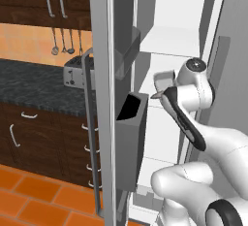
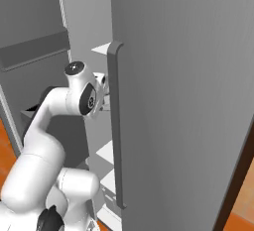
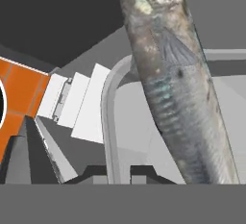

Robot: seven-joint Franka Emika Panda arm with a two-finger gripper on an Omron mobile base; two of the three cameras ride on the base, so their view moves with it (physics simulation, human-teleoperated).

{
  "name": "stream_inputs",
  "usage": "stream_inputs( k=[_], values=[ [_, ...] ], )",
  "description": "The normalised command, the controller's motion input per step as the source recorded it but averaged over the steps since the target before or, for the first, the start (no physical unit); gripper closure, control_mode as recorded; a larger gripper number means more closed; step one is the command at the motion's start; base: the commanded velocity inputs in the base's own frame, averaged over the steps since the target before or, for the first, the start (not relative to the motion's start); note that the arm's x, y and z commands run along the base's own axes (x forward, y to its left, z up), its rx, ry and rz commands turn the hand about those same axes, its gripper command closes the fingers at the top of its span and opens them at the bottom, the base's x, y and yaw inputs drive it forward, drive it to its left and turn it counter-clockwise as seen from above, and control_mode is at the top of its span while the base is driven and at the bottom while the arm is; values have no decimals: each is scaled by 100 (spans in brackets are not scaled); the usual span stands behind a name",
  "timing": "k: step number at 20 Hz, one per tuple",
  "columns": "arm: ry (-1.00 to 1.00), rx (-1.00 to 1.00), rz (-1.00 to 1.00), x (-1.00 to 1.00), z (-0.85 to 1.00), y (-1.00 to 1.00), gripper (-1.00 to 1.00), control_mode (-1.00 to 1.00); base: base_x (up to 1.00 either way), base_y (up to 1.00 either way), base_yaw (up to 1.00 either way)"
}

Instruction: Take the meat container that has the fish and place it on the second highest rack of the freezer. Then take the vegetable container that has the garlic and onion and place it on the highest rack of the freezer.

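Left base view: my arm reaches into the open freezer (image 1: 174,40), wrist level with the white shelves; the end effector (image 1: 162,82) carries the meat container (image 1: 163,78), mostly hidden behind the wrist.

Right base view: the freezer door blocks much of the view; I cannot tell which rack I'm level with.

Hand view: end effector clamped on the tray rim (image 3: 109,122), fish (image 3: 173,79) lying inside. Risk: tilting could slide the fish out, or the tray could catch a shelf edge.
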Motion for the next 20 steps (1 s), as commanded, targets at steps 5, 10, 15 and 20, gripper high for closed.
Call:
stream_inputs(
  k=[5, 10, 15, 20],
  values=[
    [1, 0, -22, 43, -1, -21, 100, -100, 0, 0, 0],
    [0, 0, -20, 24, -12, -32, 100, -100, 0, 0, 0],
    [-1, 0, -5, 6, -41, -18, 100, -100, 0, 0, 0],
    [-8, 0, 0, 0, -43, -9, 100, -100, 0, 0, 0]
  ],
)
